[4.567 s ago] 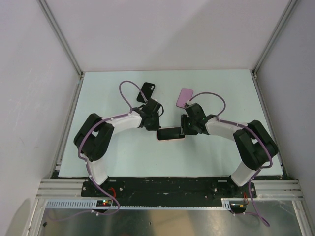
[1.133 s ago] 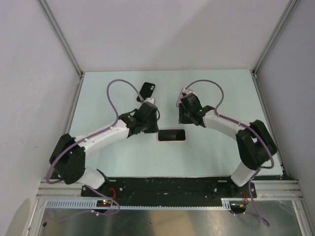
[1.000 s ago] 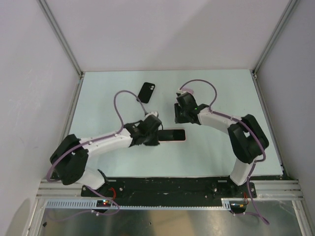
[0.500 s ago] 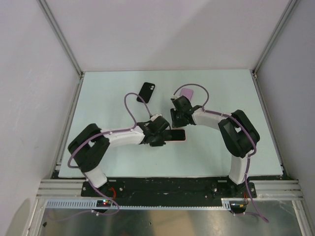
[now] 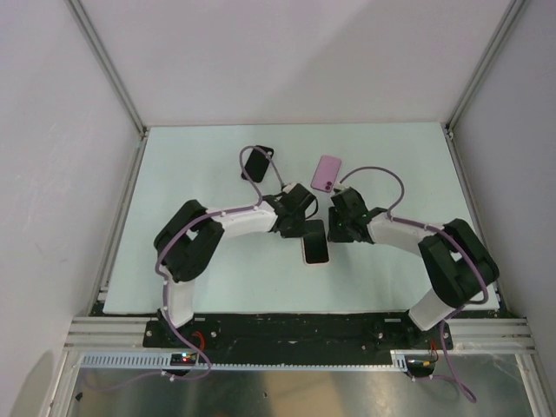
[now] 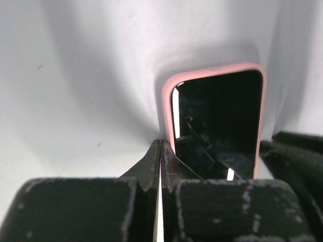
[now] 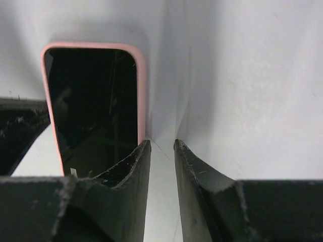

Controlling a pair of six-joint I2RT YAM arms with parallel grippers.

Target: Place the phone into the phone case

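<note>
A dark-screened phone in a pink case lies flat on the table, its long side pointing toward the arms. It shows in the left wrist view and in the right wrist view. My left gripper is shut and empty, its tips against the case's left edge. My right gripper is narrowly open and empty, with one finger at the case's right edge. A pink slab and a black slab with a camera cutout lie farther back.
The pale table is bounded by grey walls and metal rails. Both arms arch toward the middle, with purple cables looping above them. The black slab lies partly under the left arm's cable.
The cased phone has turned from lying crosswise to lying lengthwise and sits a little nearer. Both grippers have come to its far end, left gripper from the left, right one from the right.
</note>
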